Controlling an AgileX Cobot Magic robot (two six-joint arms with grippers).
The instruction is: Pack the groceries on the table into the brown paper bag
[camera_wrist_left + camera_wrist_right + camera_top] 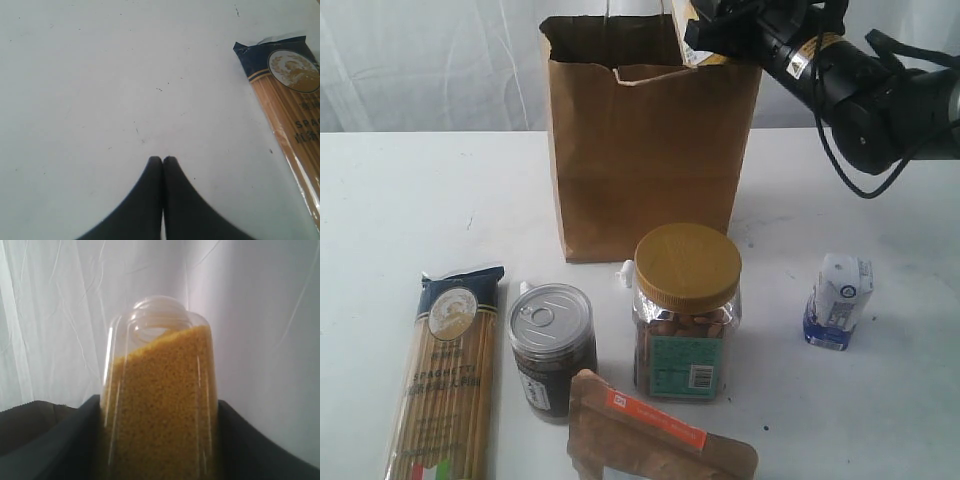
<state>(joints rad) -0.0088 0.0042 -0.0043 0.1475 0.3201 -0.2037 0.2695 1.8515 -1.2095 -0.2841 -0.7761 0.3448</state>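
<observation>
My right gripper (718, 32) is shut on the yellow bottle (688, 40) and holds it just above the top right of the brown paper bag (640, 150). In the right wrist view the clear bottle of yellow grains (160, 390) sits gripped between both dark fingers of that gripper (158, 412). On the table (440, 200) in front of the bag lie the spaghetti packet (445, 380), the dark pull-tab jar (552, 350), the gold-lidded nut jar (686, 310), the white-blue carton (838, 300) and the brown pouch (655, 440). My left gripper (162, 159) is shut and empty over bare table beside the spaghetti packet (292, 130).
A white curtain hangs behind the table. The bag stands upright at the back middle with its mouth open. A small white thing (625, 272) shows at the nut jar's left shoulder. The right arm (880, 100) reaches in from the upper right.
</observation>
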